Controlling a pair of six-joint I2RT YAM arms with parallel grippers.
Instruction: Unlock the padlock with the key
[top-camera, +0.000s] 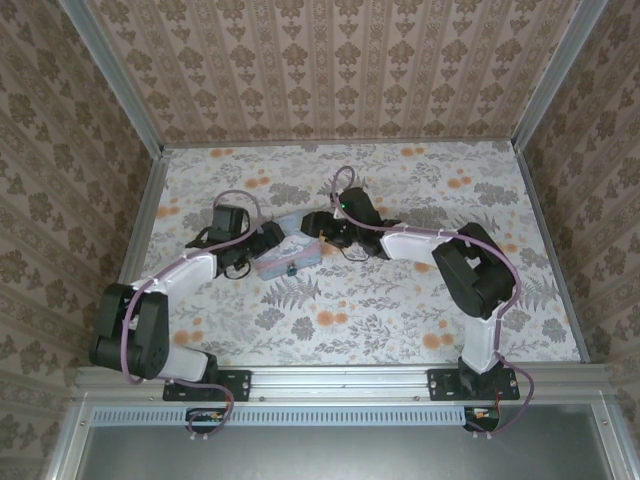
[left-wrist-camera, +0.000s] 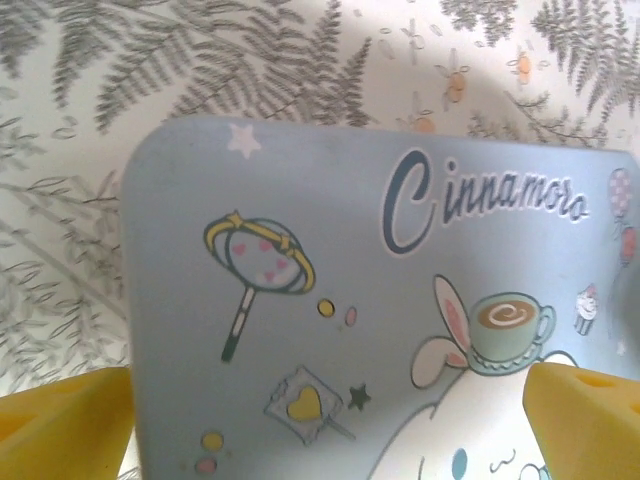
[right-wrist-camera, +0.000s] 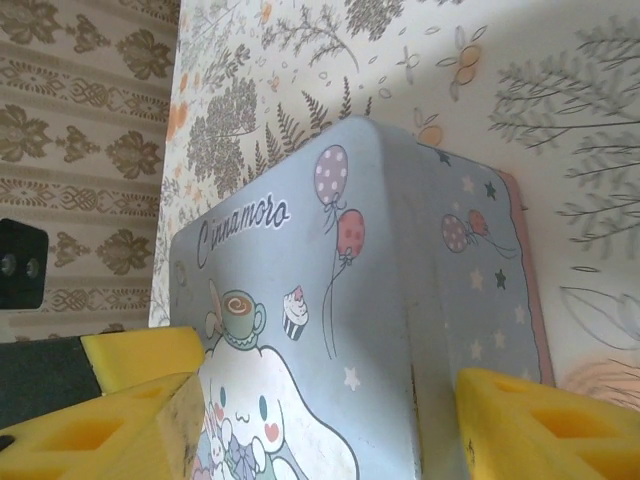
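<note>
**Arms close over cartoon tin.** A pastel-blue tin is seen at the middle of the fern-and-flower tabletop. The left arm is stretched in from the near left and the right arm from the near right, with both wrists poised close together over the tin. A tiny dark speck on the tin's near wall, picked out from above, is taken for the padlock. It is too small for its shackle to be made out.

From the left wrist, the tin's lid is shown close up. It is lettered "Cinnamoro" and printed with a lollipop, a star and a long-eared white figure beside a cup. The left jaws are spread wide. One yellow finger is set at the lid's left edge and the other over the lid at the right, and nothing is clamped between them.

From the right wrist, a corner of the tin is seen, with balloons printed on the lid and side wall and a pinkish rim along the base. The right jaws are likewise held apart and released. One yellow finger is placed over the lid and the other just beside the side wall. Whether any finger is touching the tin cannot be told. Patterned brown wallpaper is seen on the far wall behind the tabletop.
</note>
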